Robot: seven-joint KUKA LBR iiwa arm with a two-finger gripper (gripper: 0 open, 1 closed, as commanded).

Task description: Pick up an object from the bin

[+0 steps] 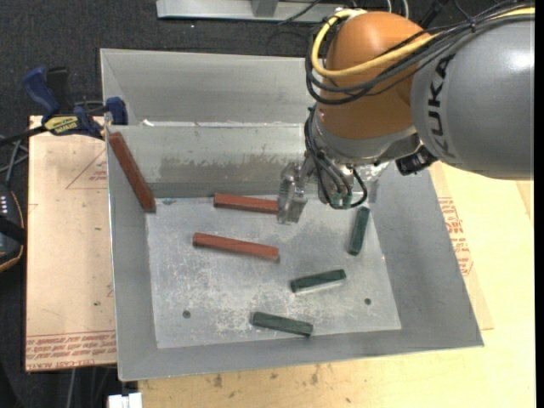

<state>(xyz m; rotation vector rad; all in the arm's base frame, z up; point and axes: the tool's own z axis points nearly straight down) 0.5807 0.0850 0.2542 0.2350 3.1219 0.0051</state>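
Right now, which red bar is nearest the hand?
The red bar by the back wall, its right end beside the hand. The mid-bin bar and the leaning bar are farther left.

The widest bare floor of the grey bin (pixel 127 313) is its front-left part, below the middle red-brown bar (pixel 235 246). A slanted red-brown bar (pixel 132 172) leans along the left wall and narrows that side. The rear red-brown bar (pixel 245 202) lies close to the back wall, with the gripper (pixel 291 201) at its right end. On the right, three dark green bars (pixel 359 230) (pixel 318 280) (pixel 281 323) lie apart, with open lanes between them.
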